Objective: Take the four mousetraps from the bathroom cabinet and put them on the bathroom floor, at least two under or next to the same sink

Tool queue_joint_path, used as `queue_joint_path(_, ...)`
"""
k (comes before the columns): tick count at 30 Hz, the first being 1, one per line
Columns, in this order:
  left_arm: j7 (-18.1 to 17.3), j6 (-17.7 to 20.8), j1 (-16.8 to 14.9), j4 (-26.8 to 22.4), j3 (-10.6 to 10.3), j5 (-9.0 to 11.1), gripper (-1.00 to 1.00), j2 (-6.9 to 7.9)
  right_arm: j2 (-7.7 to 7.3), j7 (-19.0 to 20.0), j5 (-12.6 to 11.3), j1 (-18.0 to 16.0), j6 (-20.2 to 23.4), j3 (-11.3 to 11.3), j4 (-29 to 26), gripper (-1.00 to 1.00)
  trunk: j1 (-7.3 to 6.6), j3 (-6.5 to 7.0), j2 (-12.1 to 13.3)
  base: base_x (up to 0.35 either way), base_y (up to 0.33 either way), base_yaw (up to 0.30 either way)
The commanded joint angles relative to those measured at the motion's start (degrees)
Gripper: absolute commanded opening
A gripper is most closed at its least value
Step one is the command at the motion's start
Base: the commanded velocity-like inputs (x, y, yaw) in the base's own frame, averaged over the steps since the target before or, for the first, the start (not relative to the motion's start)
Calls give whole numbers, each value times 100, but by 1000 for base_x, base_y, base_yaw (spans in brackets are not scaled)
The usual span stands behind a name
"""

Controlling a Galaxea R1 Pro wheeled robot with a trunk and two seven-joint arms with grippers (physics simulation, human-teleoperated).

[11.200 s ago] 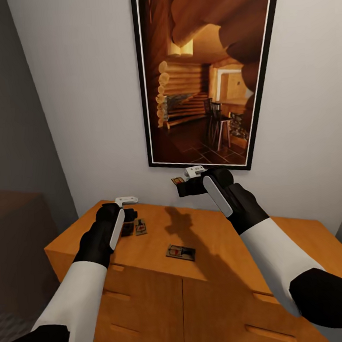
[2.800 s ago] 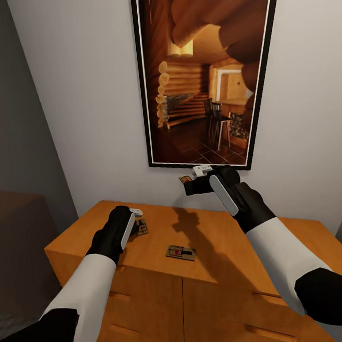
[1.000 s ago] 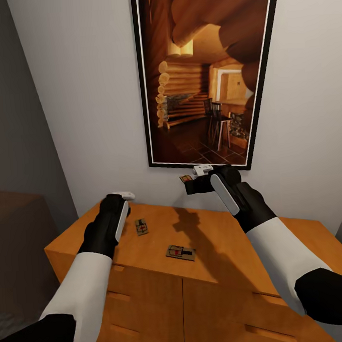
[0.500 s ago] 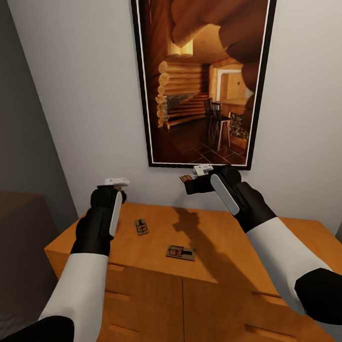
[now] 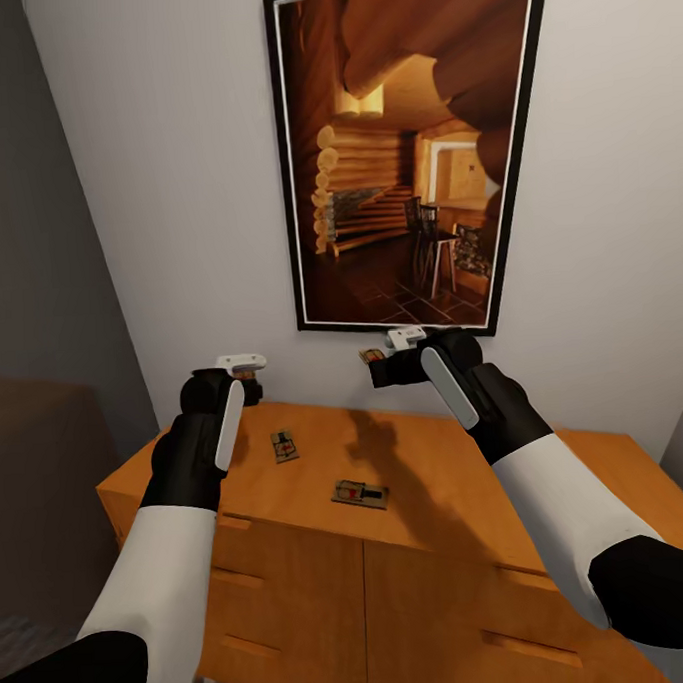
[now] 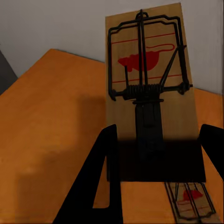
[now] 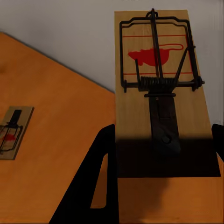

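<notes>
Left gripper point(image 5: 245, 379) is now raised off the cabinet top point(image 5: 428, 467), clamped on a mousetrap point(image 6: 148, 93); a second ago it was about as high, and seconds before that it was down among the traps. Of the pair once lying at 9 o'clock on the top, one trap point(image 5: 284, 446) is left there, and another point(image 5: 359, 494) lies nearer the front edge, toward 6 o'clock. Right gripper point(image 5: 383, 363) is held aloft under the framed picture point(image 5: 401, 148), jaws closed on its own mousetrap point(image 7: 161, 88), posture unchanged. A slight camera shift is noted. Judged: two traps are in hand, two remain on the cabinet; carrying to the bathroom floor near the sink is the likely next step, then a return trip
</notes>
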Motion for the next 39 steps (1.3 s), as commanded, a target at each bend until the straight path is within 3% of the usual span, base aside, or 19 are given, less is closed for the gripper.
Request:
queue_joint_path(1,8,23,-5,-4,9,3,-100,-5,0,3,0,-5,21,4,-4,-100,-3,-7,-4,-294,0,0)
queue_joint_path(17,8,23,-4,5,8,48,-100,-5,0,3,19,-5,21,23,2,-100,-3,-7,-4,-330,0,0)
queue_joint_path(28,8,23,-4,167,4,316,-100,-5,8,-29,-18,-5,21,-10,12,-100,-3,-7,-4,-36,0,-159)
queue_joint_path(39,8,23,-5,197,-1,373,-100,-5,8,-47,-19,-5,21,-17,9,-100,-3,-7,-4,-1,61,-172)
